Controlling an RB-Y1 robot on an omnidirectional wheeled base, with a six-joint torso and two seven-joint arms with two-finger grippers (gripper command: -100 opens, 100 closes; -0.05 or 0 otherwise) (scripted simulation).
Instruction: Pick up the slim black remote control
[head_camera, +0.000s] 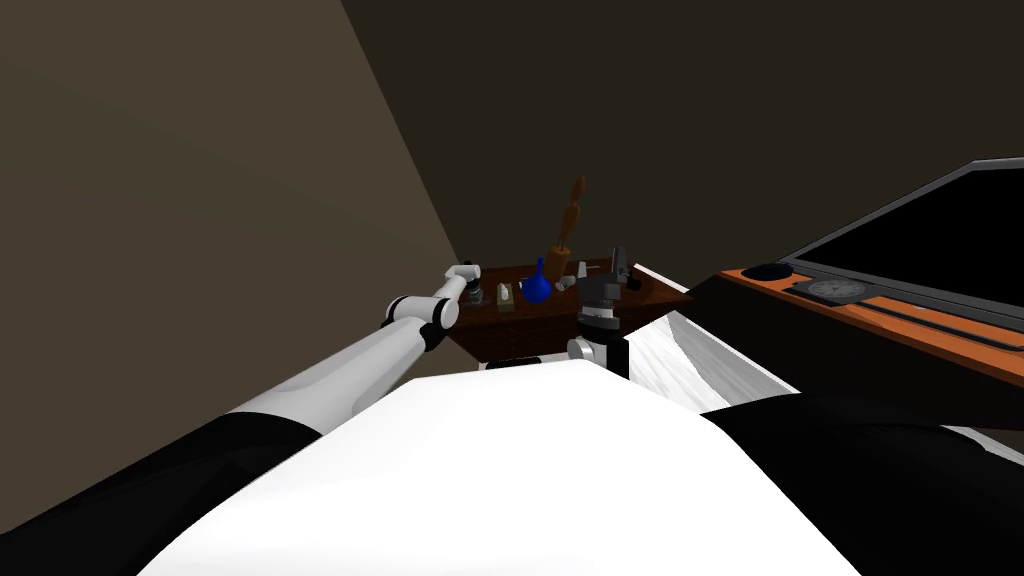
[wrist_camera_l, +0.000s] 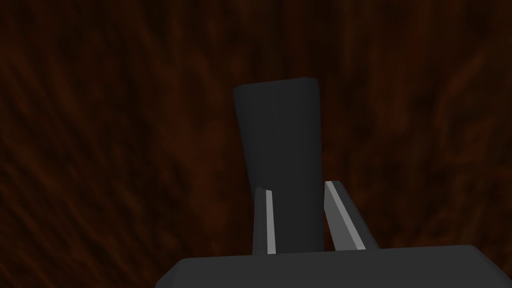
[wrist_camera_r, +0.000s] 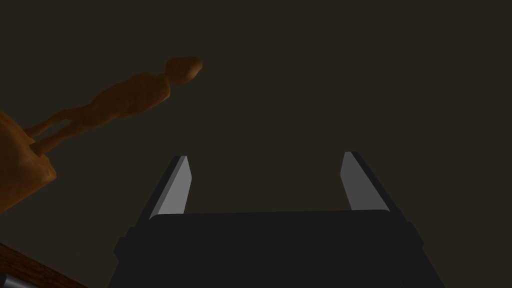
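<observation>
The left tool (wrist_camera_l: 297, 187), reaching across a dark wooden desk (wrist_camera_l: 100, 150) at the room's corner, has its two blades drawn narrow around the near end of the slim black remote control (wrist_camera_l: 280, 145), one blade against each long side. The remote's long axis runs straight out from the tool, in line with the blades, and most of its length lies beyond the fingertips over the wood grain. Whether it rests on the desk or hangs just above it cannot be told. The lift looks to depend on that end-on hold, which leaves the far end free to droop. The right tool (wrist_camera_r: 265, 157) is raised over the desk's other side with its blades wide and nothing between them, near an upright wooden figure (wrist_camera_r: 125, 100). A blue vase (head_camera: 537, 286) stands between the two arms. The remote's face is plain, with no brand, label or button lettering to read.
</observation>
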